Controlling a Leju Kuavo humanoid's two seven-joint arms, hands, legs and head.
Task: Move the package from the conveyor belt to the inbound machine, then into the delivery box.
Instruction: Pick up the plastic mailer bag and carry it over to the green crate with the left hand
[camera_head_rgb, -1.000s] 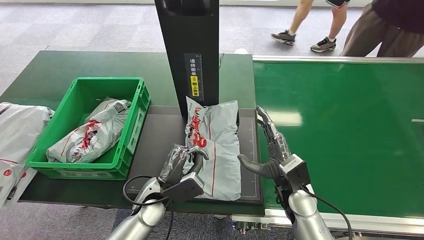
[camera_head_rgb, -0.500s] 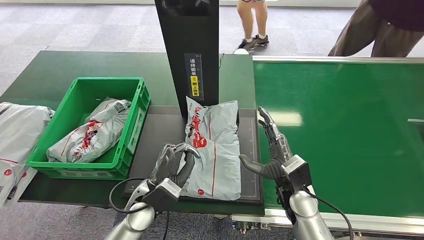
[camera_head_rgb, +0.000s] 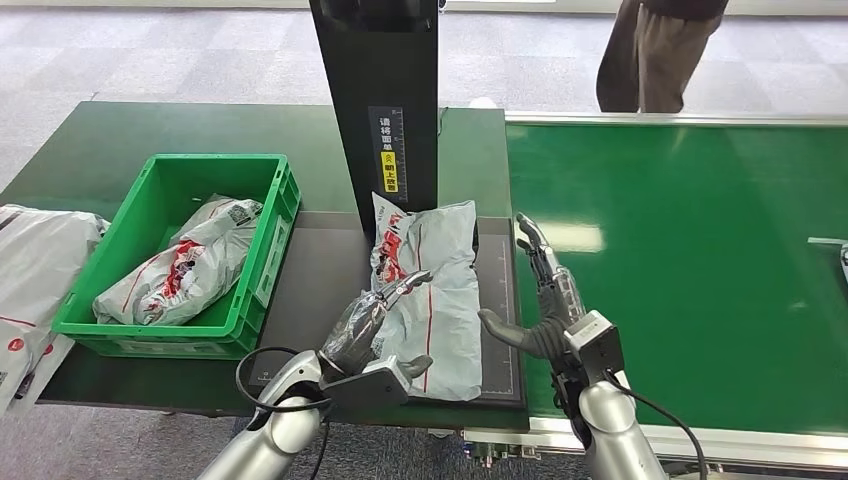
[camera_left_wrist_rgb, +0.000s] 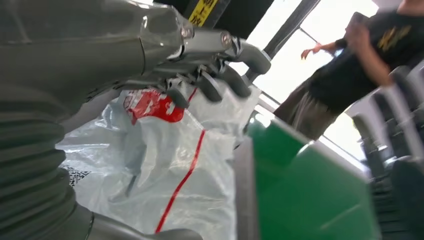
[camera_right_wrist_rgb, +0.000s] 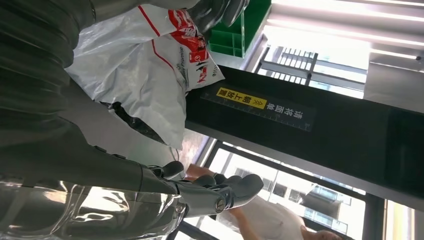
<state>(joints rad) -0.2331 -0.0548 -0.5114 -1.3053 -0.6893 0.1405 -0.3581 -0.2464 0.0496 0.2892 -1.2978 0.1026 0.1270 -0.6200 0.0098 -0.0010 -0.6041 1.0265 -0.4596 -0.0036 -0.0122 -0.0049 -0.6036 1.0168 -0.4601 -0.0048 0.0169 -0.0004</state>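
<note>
A grey-white package (camera_head_rgb: 440, 270) with red print lies on the black platform (camera_head_rgb: 320, 270) of the inbound machine, at the foot of its black column (camera_head_rgb: 378, 100). My left hand (camera_head_rgb: 372, 332) hovers at the package's near left corner, fingers spread over it and thumb apart below; the left wrist view shows the fingers (camera_left_wrist_rgb: 220, 80) just above the package (camera_left_wrist_rgb: 170, 165), holding nothing. My right hand (camera_head_rgb: 545, 300) stands open beside the package's right edge, at the border of platform and conveyor belt (camera_head_rgb: 690, 270). The package (camera_right_wrist_rgb: 145, 60) also lies past my right hand (camera_right_wrist_rgb: 220, 192).
A green crate (camera_head_rgb: 268, 255) left of the platform holds another package (camera_head_rgb: 185, 265). More packages (camera_head_rgb: 35, 260) lie at the far left. A person (camera_head_rgb: 655, 50) stands behind the belt. A small object (camera_head_rgb: 835, 245) sits at the belt's right edge.
My left hand has uncurled its fingers and shifted slightly right over the package's corner. The right hand has hardly moved. The people behind the belt have walked on.
</note>
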